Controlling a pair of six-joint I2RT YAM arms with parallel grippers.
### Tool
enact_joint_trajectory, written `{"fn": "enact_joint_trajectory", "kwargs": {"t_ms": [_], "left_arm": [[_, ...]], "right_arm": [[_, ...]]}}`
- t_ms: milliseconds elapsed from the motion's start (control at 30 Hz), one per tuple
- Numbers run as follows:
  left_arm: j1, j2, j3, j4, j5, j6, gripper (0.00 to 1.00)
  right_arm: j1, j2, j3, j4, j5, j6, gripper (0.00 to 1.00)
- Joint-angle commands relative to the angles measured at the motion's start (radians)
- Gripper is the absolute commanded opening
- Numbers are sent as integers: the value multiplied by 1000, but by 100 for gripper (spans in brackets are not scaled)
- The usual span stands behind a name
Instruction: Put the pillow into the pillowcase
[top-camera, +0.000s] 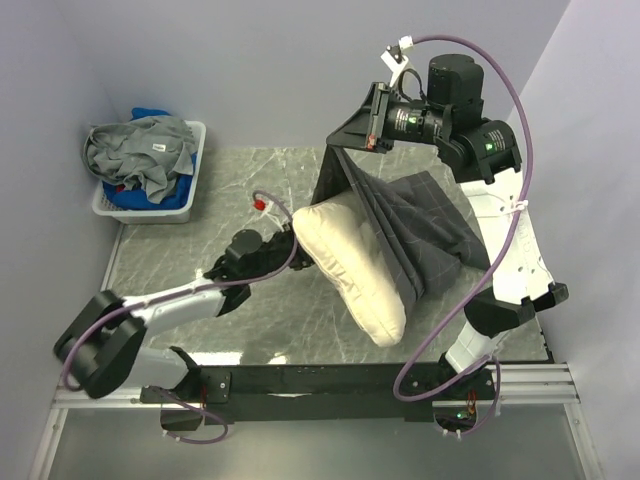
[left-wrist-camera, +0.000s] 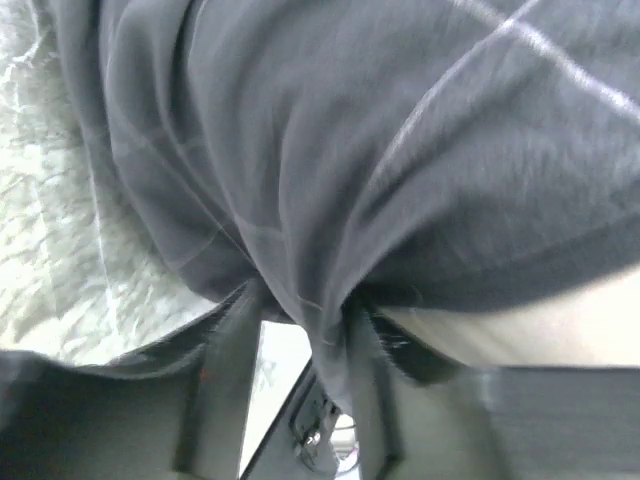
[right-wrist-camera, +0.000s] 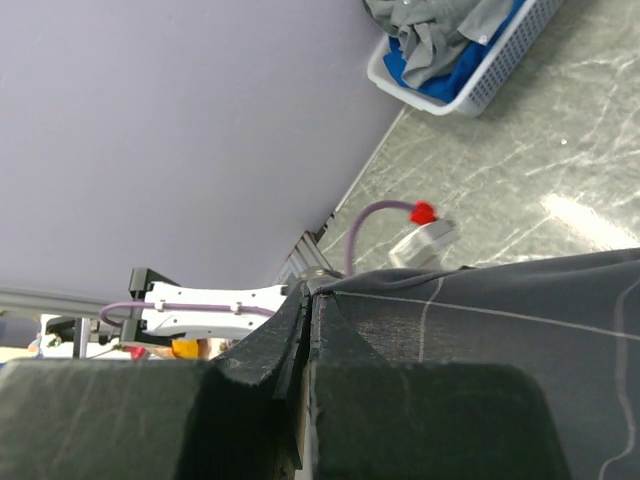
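The cream pillow (top-camera: 345, 265) lies slanted in the middle of the marble table. The dark grid-patterned pillowcase (top-camera: 420, 230) hangs over its right part, lifted at one corner. My right gripper (top-camera: 340, 145) is raised at the back and shut on the pillowcase's edge (right-wrist-camera: 500, 320), with the cloth pinched between its jaws (right-wrist-camera: 312, 290). My left gripper (top-camera: 288, 243) is low at the pillow's upper left edge. In the left wrist view a fold of pillowcase (left-wrist-camera: 330, 150) hangs between its jaws (left-wrist-camera: 305, 310). They stand partly apart, with a gap beside the left finger (left-wrist-camera: 225, 390). Pillow (left-wrist-camera: 50, 250) shows beside the cloth.
A white basket (top-camera: 198, 170) of grey and blue clothes sits at the table's back left corner and also shows as the basket (right-wrist-camera: 470, 95) in the right wrist view. A black rail (top-camera: 330, 380) runs along the near edge. Walls close in on both sides.
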Motion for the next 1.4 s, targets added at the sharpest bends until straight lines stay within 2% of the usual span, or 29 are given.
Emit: {"fn": "enact_joint_trajectory", "kwargs": {"t_ms": [0, 33, 67, 133, 233, 333, 367, 433, 500, 633, 733, 767, 867, 967, 1100, 1233, 1367], "left_arm": [[-49, 81, 113, 91, -38, -23, 34], [-54, 81, 125, 76, -43, -18, 25], [-57, 71, 135, 50, -49, -15, 11], [-58, -13, 133, -8, -78, 6, 1], [-58, -174, 168, -214, -170, 77, 1], [-49, -303, 285, -450, -256, 158, 1], [-49, -326, 356, -493, -267, 175, 1], [-36, -359, 437, -601, -279, 227, 1], [-5, -350, 578, -665, -258, 252, 1], [55, -287, 806, -794, -253, 321, 1], [142, -197, 998, -864, -203, 329, 1], [162, -167, 1105, -906, -193, 332, 1], [222, -57, 1289, -958, -160, 338, 1], [250, 15, 1392, -1016, -168, 350, 1], [299, 38, 1359, -1013, -156, 341, 1], [320, 60, 1308, -980, -139, 327, 1], [375, 77, 1363, -990, -135, 318, 1]], "right_arm": [[-4, -25, 63, 99, -25, 7, 0], [-5, -22, 72, 88, -15, 3, 0], [-7, -16, 85, 70, -11, -6, 0], [-11, -13, 83, 63, 1, -14, 0], [-14, -13, 60, 56, 27, -36, 0], [-22, 1, 53, 36, 128, -69, 0], [-25, 10, 57, 16, 215, -97, 0], [-31, 19, 54, -4, 313, -123, 0], [-34, 38, 28, -7, 398, -149, 0], [-53, 78, 5, -21, 451, -152, 0], [-53, 27, -78, 54, 411, -120, 0], [-63, -6, -95, 87, 408, -100, 0], [-115, -39, -35, 115, 325, -40, 0], [-161, -80, 0, 166, 260, 27, 0], [-296, -120, 8, 284, 135, 154, 0], [-375, -142, 3, 422, 35, 315, 0], [-448, -178, -43, 589, -43, 453, 0]]}}
